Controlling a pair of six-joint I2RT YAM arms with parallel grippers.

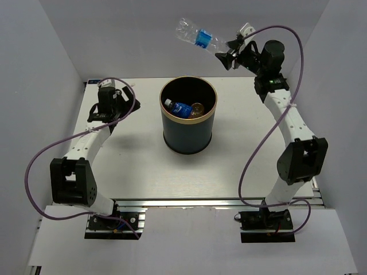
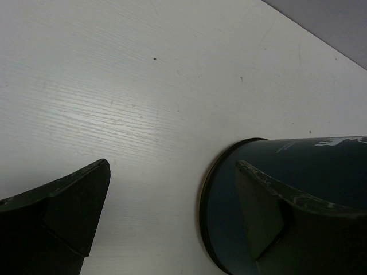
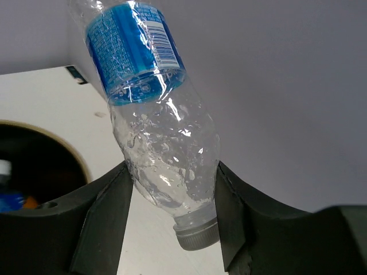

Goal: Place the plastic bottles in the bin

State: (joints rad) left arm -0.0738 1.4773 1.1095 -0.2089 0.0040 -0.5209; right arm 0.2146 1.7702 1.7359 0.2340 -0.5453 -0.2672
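Three plastic bottles showed, and one bin. The bin (image 1: 188,137), dark with a thin gold rim, stood upright mid-tabletop (image 1: 241,154). It held two of them, a clear bottle with a blue label (image 1: 179,107) and a stubby orange bottle (image 1: 197,109), lying side by side. The third bottle (image 3: 155,132), clear, blue-labelled and grey-capped, hung tilted in the air above and behind the bin's rim. The right fingers (image 3: 106,217) pinched it near its neck, partly closed around it. The left fingers (image 2: 69,212) were spread wide, holding nothing, well above the tabletop just beside the bin's left wall.
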